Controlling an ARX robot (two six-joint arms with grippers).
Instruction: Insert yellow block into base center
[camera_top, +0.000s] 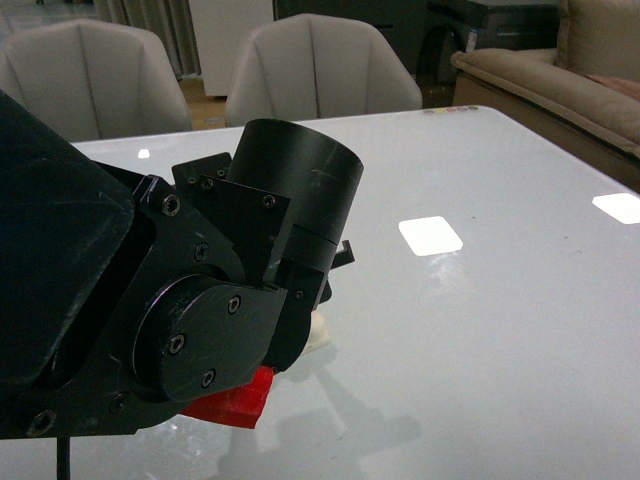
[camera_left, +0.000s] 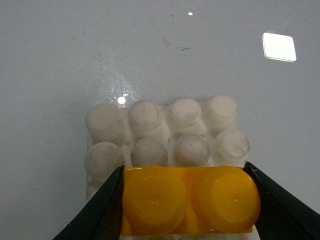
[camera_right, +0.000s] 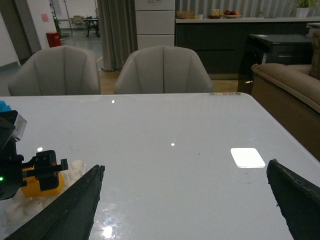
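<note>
while left gripper (camera_left: 182, 172) clamps yellow block (camera_left: 155, 205) over base (camera_left: 145, 120) w/ 2 stud rows bare, right gripper (camera_right: 185, 200) gapes.

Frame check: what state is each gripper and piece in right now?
Left gripper: shut on the yellow block.
Right gripper: open, empty.
Yellow block: studs up, gripped at both ends, over the base; seating unclear.
Base: flat on the table, two stud rows uncovered.
Red block: on the table, partly hidden.
</note>
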